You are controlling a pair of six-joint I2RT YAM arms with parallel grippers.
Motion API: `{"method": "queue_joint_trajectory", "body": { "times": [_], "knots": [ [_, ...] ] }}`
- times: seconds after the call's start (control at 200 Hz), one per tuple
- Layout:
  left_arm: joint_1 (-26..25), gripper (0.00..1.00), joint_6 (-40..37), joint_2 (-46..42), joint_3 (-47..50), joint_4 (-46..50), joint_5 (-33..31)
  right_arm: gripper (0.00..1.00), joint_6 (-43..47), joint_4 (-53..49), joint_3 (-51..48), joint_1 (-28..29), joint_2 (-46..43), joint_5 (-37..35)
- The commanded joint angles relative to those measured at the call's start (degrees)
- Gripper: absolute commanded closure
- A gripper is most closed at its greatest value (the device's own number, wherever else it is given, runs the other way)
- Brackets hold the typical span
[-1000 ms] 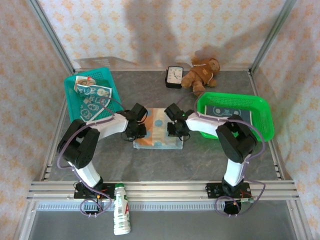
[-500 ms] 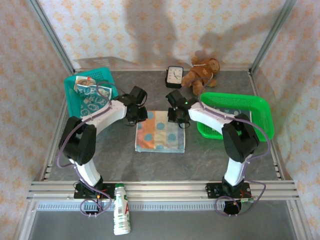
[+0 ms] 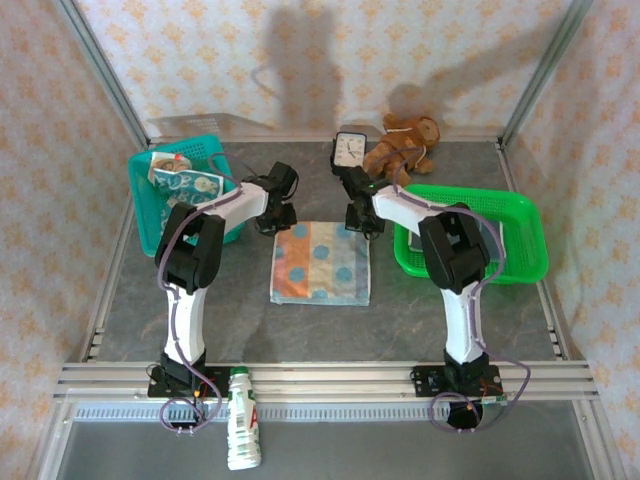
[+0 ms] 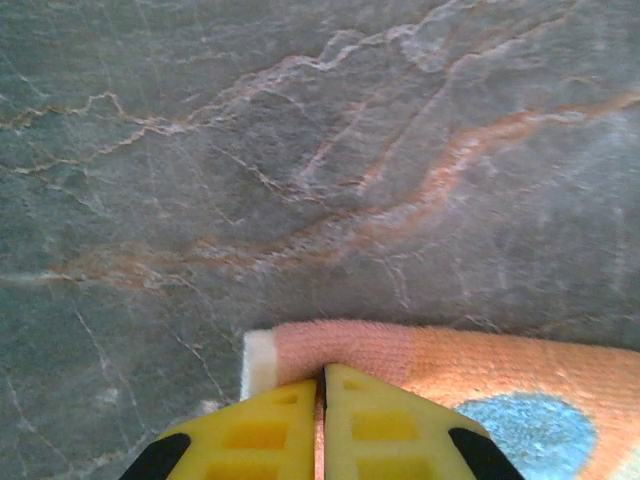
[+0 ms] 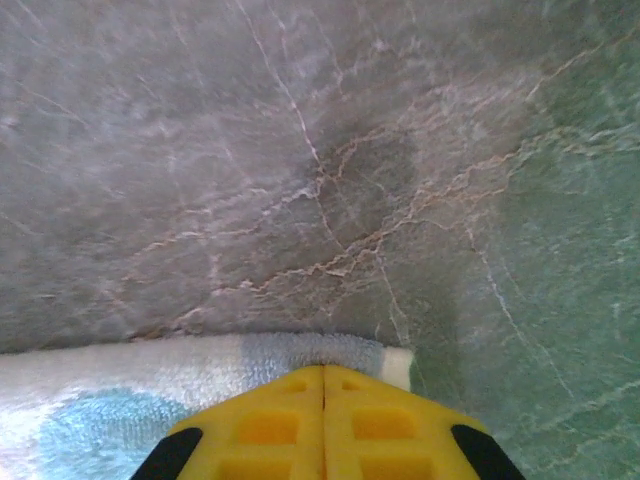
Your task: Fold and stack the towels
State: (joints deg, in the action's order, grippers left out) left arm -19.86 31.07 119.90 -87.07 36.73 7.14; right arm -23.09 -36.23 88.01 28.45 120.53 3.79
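the left gripper (image 4: 323, 378) and right gripper (image 5: 323, 372) each had fingers pinched shut on a far corner of the flat dotted towel (image 3: 320, 265).

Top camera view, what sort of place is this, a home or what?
Probably a staged robot test cell, not a home: wallpaper panels in an aluminium frame, a left arm and right arm bolted at the table's near edge, and props like a teddy bear, alarm clock and dotted towel.
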Motion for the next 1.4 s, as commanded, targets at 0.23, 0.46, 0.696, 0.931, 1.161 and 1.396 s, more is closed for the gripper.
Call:
{"method": "queue_joint_trajectory", "body": {
  "times": [0.23,0.46,0.696,0.931,1.161,1.396],
  "knots": [
    [0.7,0.89,-1.2,-0.9,0.6,1.9,-5.7,0.92,3.6,-1.3,2.9,-0.8,1.5,-0.3],
    [1.7,0.72,-0.8,-4.5,0.1,1.2,-5.1,0.78,1.1,-1.5,3.8,-1.1,-2.3,0.7],
    [2.4,0.67,-0.8,-1.6,-2.0,2.0,-3.8,0.75,-4.2,-1.0,3.2,-2.8,-1.1,2.7],
    [2.4,0.67,-0.7,0.7,-2.1,1.6,-3.0,0.71,-4.5,-1.0,3.8,-3.2,0.9,3.4],
    [2.4,0.68,-0.7,2.2,-1.8,1.1,-2.0,0.7,-4.3,-1.3,4.3,-3.3,2.9,4.4],
    [2.2,0.71,-0.7,2.5,-0.3,-0.2,-0.1,0.71,-4.3,-1.2,3.4,-3.3,3.2,5.2]
  ]
}}
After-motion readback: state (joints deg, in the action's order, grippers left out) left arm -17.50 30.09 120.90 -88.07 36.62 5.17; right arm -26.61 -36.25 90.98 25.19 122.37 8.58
